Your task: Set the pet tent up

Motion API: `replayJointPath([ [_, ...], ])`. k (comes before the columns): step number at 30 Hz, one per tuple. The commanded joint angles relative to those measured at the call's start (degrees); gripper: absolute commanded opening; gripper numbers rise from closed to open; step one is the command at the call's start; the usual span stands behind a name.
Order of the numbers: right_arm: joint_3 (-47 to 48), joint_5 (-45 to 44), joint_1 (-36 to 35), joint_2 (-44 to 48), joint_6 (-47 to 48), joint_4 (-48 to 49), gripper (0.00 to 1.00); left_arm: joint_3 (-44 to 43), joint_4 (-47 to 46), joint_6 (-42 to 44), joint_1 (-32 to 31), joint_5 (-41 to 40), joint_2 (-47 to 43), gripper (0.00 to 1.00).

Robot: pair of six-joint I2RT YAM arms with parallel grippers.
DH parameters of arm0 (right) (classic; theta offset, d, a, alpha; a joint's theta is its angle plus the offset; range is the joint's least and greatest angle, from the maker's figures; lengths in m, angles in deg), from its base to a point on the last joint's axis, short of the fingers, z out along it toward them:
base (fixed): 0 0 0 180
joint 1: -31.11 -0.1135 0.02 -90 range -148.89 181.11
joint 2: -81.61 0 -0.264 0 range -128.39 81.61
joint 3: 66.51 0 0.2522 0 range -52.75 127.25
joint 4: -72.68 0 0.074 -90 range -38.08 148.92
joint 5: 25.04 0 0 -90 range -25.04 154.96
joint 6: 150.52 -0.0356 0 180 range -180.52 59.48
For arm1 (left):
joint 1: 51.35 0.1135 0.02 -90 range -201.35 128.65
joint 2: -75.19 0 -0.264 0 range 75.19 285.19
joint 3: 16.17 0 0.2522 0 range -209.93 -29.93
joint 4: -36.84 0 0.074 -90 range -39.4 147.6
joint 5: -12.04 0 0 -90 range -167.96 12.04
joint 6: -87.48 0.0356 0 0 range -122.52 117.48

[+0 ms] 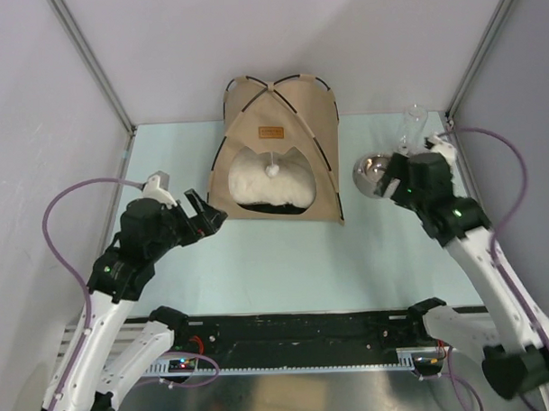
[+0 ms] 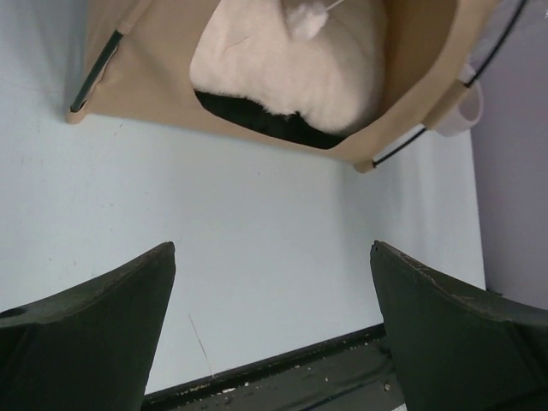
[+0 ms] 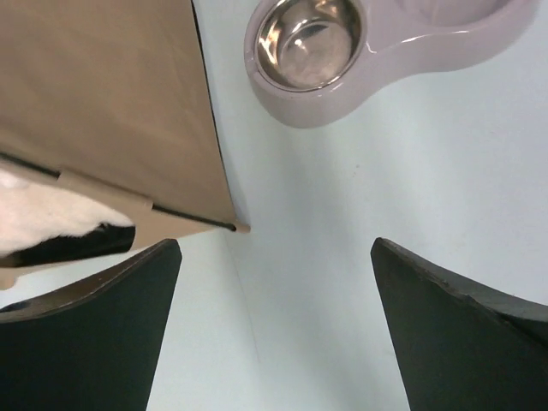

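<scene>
Well, my left claw (image 2: 272,334) is spread wide with nothing between its fingers, over the bare surface (image 1: 285,259) just off the left front corner of the tent (image 1: 285,110). My right claw (image 3: 274,330) is likewise apart and empty, by the tent's right front corner, near a steel bowl (image 3: 306,38) set in a pale feeder (image 3: 428,34). The tent stands upright at the back middle of the surface, with a cushion (image 1: 265,183) inside and a pompom (image 1: 272,169) hanging in the doorway.
</scene>
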Motion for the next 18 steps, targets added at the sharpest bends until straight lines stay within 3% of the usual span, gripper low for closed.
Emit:
replayJointPath([
  [1,0.39,1.42,1.91,13.6,-1.24,-14.65,1.0,-5.99,6.18,3.16,0.2,1.96,-4.94,0.98],
  [9,7.98,1.34,4.19,30.53,1.53,-26.97,0.99,-13.09,14.08,4.36,0.18,-0.61,-11.86,0.98],
  [18,22.26,1.66,4.26,37.5,4.88,-38.31,0.99,-20.15,20.98,5.02,0.19,-2.62,-18.74,0.98],
])
